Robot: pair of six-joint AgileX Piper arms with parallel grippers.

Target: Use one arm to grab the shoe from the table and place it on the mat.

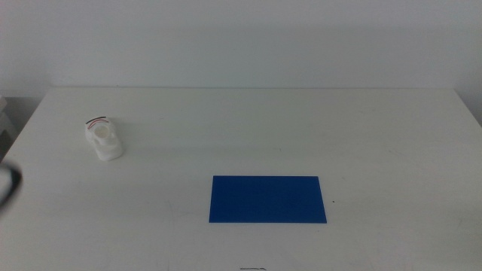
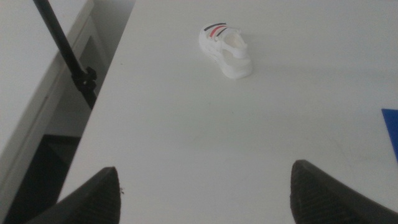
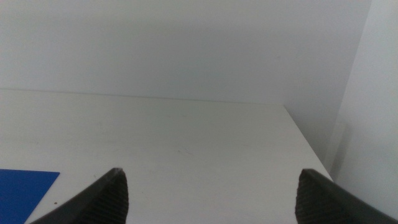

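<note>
Shoe (image 1: 104,140) lies at the middle view's left on the table (image 1: 248,120), well apart from the mat (image 1: 267,199) at lower centre.
Left gripper (image 2: 205,193), jaws spread and empty, faces the shoe ahead of it, upper centre in its wrist view, long axis running diagonally away. It looks the nearer arm; the right gripper (image 3: 211,196), also spread, waits by the table's far right side.
</note>
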